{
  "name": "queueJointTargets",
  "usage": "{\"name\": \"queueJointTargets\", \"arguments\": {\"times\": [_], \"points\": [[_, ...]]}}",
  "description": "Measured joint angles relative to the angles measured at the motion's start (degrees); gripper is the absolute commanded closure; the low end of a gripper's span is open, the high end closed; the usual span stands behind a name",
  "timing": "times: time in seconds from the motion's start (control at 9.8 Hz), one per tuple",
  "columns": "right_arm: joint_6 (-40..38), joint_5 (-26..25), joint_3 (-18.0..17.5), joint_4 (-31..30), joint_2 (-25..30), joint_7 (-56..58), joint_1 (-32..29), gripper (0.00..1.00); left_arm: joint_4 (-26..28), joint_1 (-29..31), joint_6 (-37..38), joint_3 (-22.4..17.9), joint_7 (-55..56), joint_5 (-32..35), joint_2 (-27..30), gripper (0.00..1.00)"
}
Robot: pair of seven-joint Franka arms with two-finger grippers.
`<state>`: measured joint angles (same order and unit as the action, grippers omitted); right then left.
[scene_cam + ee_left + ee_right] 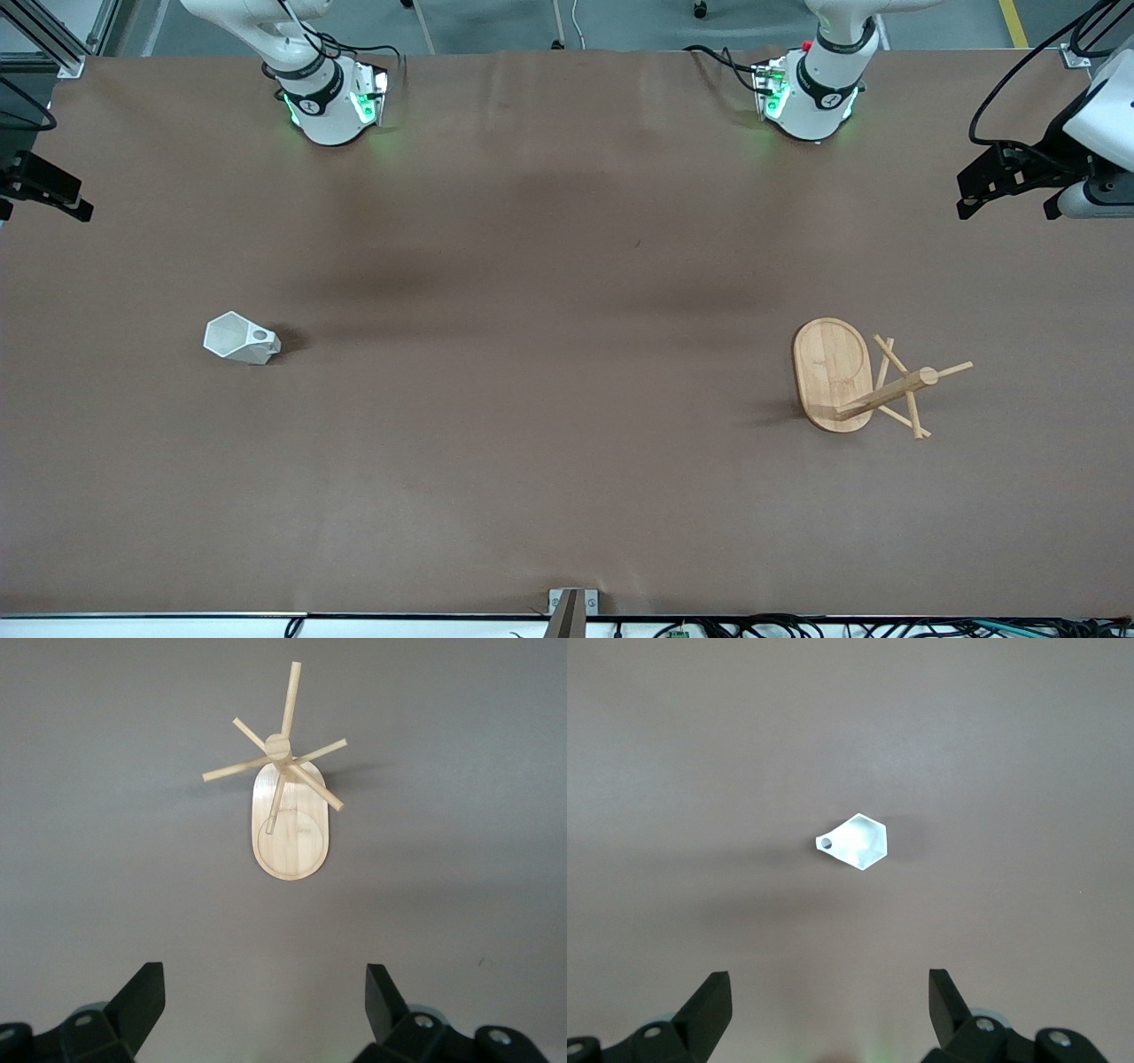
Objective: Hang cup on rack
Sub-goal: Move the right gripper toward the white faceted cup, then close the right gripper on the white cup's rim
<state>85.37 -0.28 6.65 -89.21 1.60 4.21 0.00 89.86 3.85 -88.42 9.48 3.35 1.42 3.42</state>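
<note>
Overhead, the small white faceted cup (241, 338) sits on the brown desk (549, 372) toward the right arm's end, well apart from the light bamboo mug rack (864, 379) toward the left arm's end. Through the right wrist, your right hand (824, 1014) hangs wide open over the cup (855, 841), so descend centred, keeping its holed handle free. Through the left wrist, the waiting left hand (266, 1014) is equally wide above the rack (288, 811).

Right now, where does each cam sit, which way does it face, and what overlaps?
Front: high across the table, facing both arm bases; shows cup and rack.
Left wrist: above the table, looking down at the rack; open left gripper shows.
Right wrist: looking down at the cup; open right gripper shows.
Each wrist view shares its object with front.
</note>
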Motion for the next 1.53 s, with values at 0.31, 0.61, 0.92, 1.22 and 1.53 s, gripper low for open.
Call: {"name": "queueJointTargets", "arguments": {"times": [0.31, 0.61, 0.92, 1.22, 1.53], "points": [[12.5, 0.0, 3.5, -12.1, -0.7, 7.1, -0.3, 0.02, 0.0, -0.1, 0.0, 0.1, 0.0, 0.0, 0.0, 0.00], [27.5, 0.0, 4.9, -23.7, -1.8, 9.1, -0.6, 0.03, 0.0, -0.1, 0.0, 0.1, 0.0, 0.0, -0.1, 0.00], [37.7, 0.2, 5.1, -29.8, -5.4, 11.2, -0.8, 0.04, -0.1, 0.0, 0.1, 0.1, 0.0, 0.0, -0.1, 0.00], [45.9, 2.1, 5.3, -35.8, -8.4, 13.2, -1.5, 0.04, -0.1, 0.0, 0.3, 0.1, 0.0, 0.0, -0.1, 0.00], [51.4, 8.4, 5.3, -36.9, -13.4, 18.0, -2.5, 0.04, -0.1, -0.1, 0.3, 0.1, -0.1, 0.0, -0.1, 0.00]]}}
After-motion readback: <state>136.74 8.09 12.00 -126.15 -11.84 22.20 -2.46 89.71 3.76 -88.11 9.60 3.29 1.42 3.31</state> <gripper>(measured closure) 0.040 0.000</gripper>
